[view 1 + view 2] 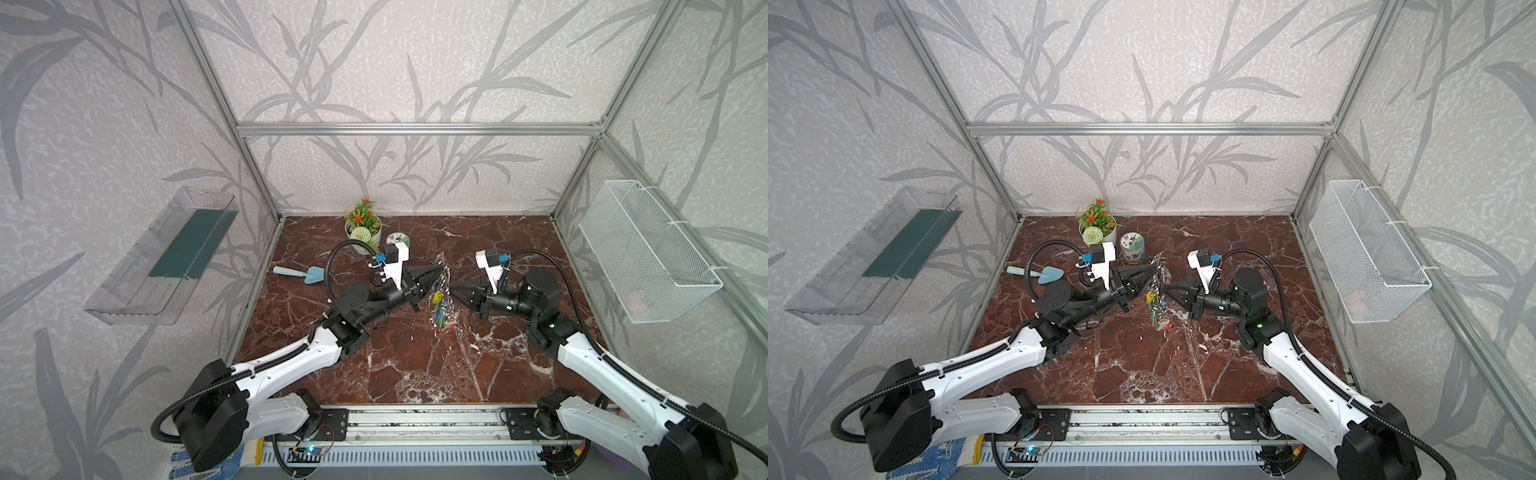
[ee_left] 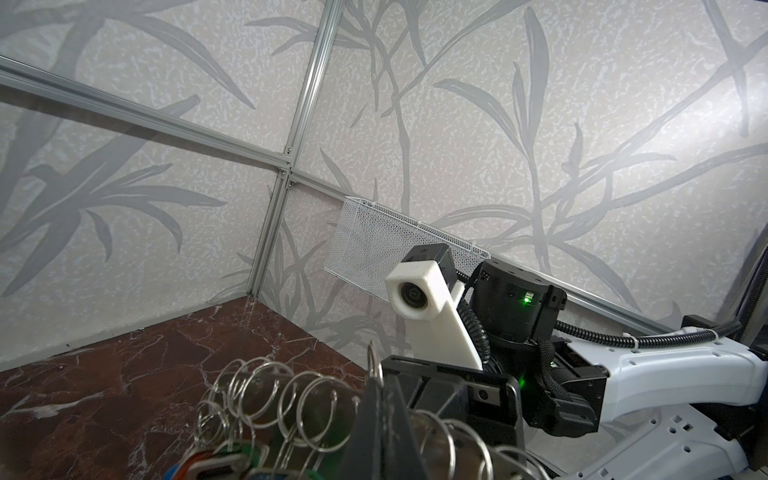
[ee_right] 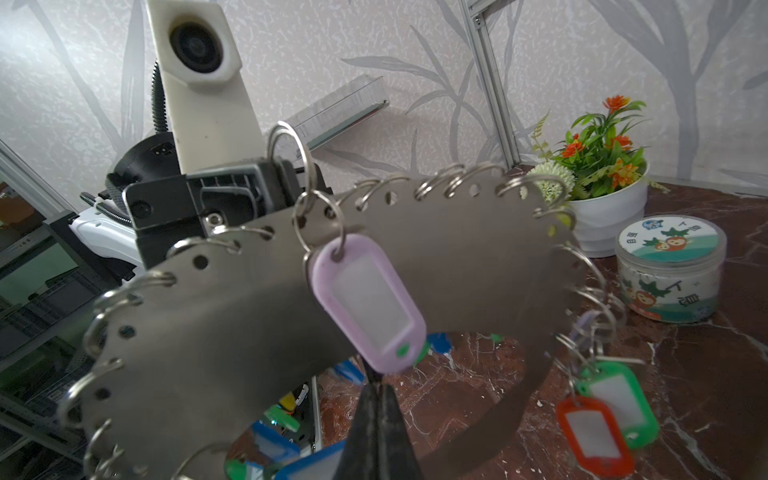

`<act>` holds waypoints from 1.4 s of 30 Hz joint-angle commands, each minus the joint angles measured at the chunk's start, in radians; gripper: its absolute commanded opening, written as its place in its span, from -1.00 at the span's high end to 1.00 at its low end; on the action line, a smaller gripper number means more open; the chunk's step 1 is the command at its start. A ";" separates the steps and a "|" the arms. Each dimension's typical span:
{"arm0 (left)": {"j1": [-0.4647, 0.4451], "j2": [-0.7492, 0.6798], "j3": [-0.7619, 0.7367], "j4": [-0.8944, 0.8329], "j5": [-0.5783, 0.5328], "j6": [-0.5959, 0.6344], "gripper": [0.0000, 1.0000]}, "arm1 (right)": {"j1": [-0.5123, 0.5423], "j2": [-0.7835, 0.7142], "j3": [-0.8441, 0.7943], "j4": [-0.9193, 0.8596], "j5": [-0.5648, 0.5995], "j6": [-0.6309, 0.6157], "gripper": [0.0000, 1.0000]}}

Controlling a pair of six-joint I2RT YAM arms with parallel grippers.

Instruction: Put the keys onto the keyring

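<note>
Just beside closed right pincer (image 3: 376, 390): keys (image 3: 368, 303), hanging at keyring (image 3: 457, 257) edge.

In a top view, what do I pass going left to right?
clear plastic wall shelf, pale blue trowel, white pot of flowers, round printed jar, grey metal keyring with coloured tags, white mesh basket
</note>
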 commanded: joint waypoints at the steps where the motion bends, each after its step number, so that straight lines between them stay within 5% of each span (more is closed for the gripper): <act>1: 0.016 -0.029 0.020 0.085 0.031 -0.026 1.00 | -0.051 -0.030 0.020 -0.087 0.075 -0.017 0.82; 8: 0.024 -0.021 0.010 0.089 0.123 -0.054 1.00 | -0.179 -0.076 0.049 -0.101 0.103 0.068 0.22; 17: 0.030 0.056 0.029 0.182 0.243 -0.116 1.00 | -0.168 -0.044 0.049 0.254 -0.094 0.299 0.00; 42: 0.032 0.118 0.041 0.234 0.266 -0.139 1.00 | -0.078 0.048 0.023 0.310 -0.154 0.292 0.41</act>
